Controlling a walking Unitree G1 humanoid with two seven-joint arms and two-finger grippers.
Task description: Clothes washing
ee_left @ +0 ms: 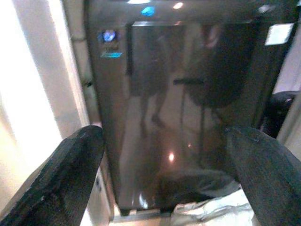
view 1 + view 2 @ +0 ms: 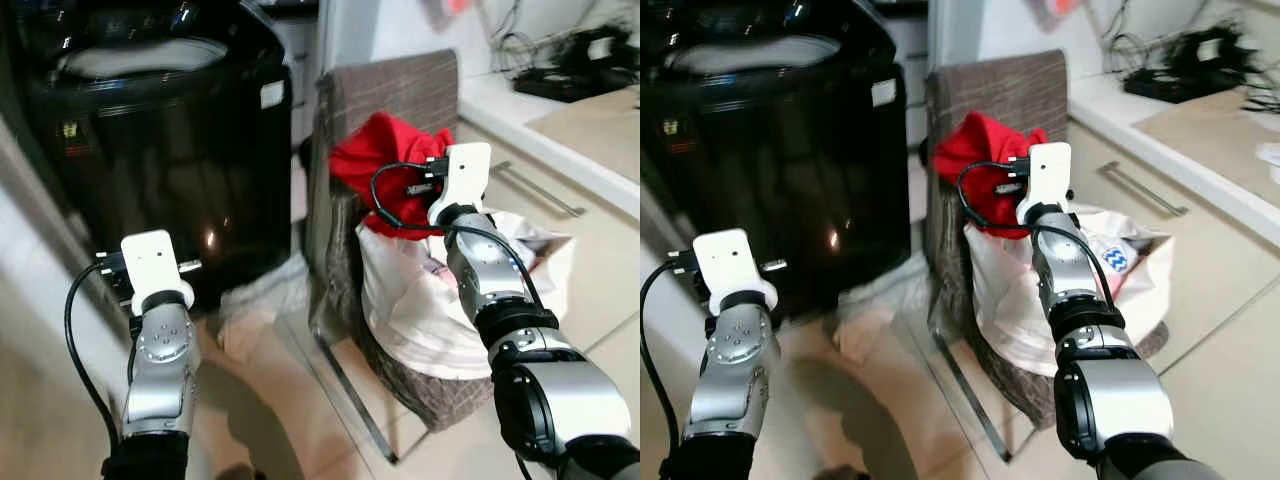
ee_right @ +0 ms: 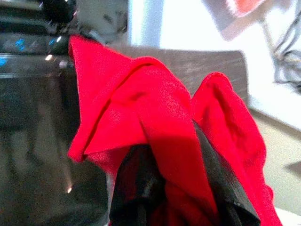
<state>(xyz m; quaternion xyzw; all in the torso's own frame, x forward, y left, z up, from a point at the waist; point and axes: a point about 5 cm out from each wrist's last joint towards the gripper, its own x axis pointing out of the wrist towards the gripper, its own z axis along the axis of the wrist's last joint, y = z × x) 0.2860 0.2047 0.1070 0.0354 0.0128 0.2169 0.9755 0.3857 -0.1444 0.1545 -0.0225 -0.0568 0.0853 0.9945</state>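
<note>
The right hand (image 3: 178, 188) is clenched on a red garment (image 2: 385, 160), and the cloth is pinched between its two black fingers (image 3: 136, 188), with folds of it rising above them and falling over both sides. The garment is lifted above a brown chair, which stands to the right of the washing machine (image 2: 160, 140) and near the robot. The tall back of the chair rises behind the red cloth. On the seat of the chair sits a white cloth bag with laundry, and one piece has a small blue print (image 2: 1118, 258). The black washing machine is on the far left, with a glossy front and a pale lid on top. The left hand (image 1: 164, 179) is released, its two fingers wide apart, and it points to the front of the machine without touching it. Under the machine, on the floor (image 2: 290, 400), there is a pale crumpled cloth (image 2: 250, 310). On the far right a light surface (image 2: 590, 110) carries dark cables (image 2: 570, 55), and below it there is a cabinet front with a metal handle (image 2: 535, 187).
</note>
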